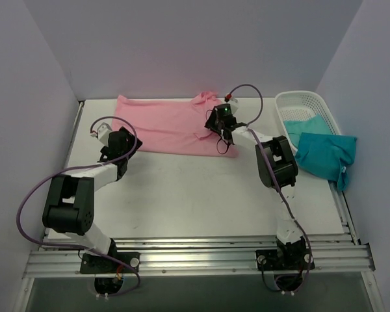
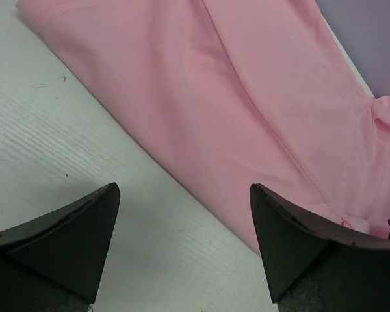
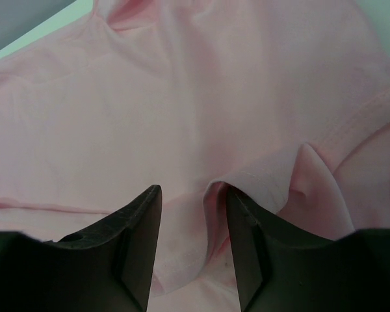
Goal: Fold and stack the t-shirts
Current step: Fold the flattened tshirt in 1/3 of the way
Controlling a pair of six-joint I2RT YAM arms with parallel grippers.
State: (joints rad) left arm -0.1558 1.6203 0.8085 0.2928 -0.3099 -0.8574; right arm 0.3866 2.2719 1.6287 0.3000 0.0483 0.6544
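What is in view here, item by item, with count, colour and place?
pink t-shirt: one, light pink, spread flat at the far middle of the table
teal t-shirts: teal heap, count unclear, spilling from the basket onto the table at far right
basket: one, white lattice plastic, far right corner
table: one, white
rails: silver, along the near edge
cables: two, purple, looping along the arms
left gripper: black, open, above bare table at the pink shirt's near edge
right gripper: black, jaws narrowly apart, astride a raised fold of the pink shirt
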